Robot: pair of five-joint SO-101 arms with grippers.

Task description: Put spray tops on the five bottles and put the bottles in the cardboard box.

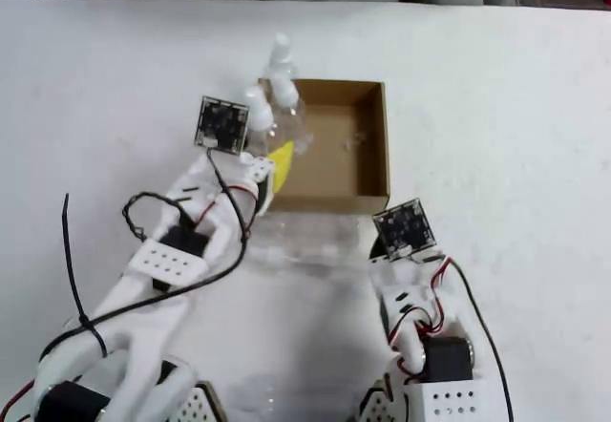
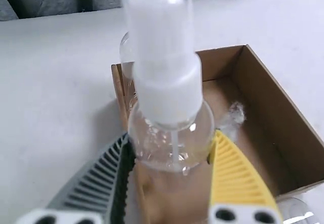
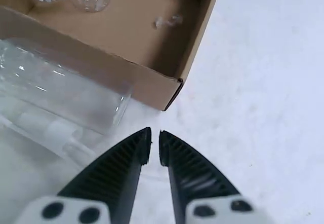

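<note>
**Where is the bottle in relation to the left gripper?**

A clear spray bottle (image 2: 169, 143) sits squarely between the two fingers of the left gripper (image 2: 169, 155). A grey finger (image 2: 101, 183) presses against one side of the bottle's rounded shoulder. A yellow finger (image 2: 235, 178) presses against the other side. The jaws are drawn in only as far as the bottle's body lets them, so the grip is firm around it.

**Which way does the bottle point?**

Its long axis is upright. The white spray top (image 2: 162, 57) is uppermost, rising toward the wrist camera. The bottle is at the left side of the cardboard box (image 1: 385, 136), close to the left wall. Whether its base touches the box floor cannot be told.

**What else is near it?**

A second bottle (image 2: 126, 57), also clear, stands just behind the held one and is mostly hidden by it. A lying bottle (image 3: 61, 89) rests on its side on the white table (image 1: 496, 78), just outside the box's near wall. Its long axis runs along that wall. A small clear scrap (image 3: 167, 21) lies on the box floor.

**And the right gripper?**

The right gripper (image 3: 154, 145) hangs over the table near the box's near right corner, with its tips aimed toward that corner. Its black fingers are almost together, with only a thin gap between them. It holds nothing.
</note>
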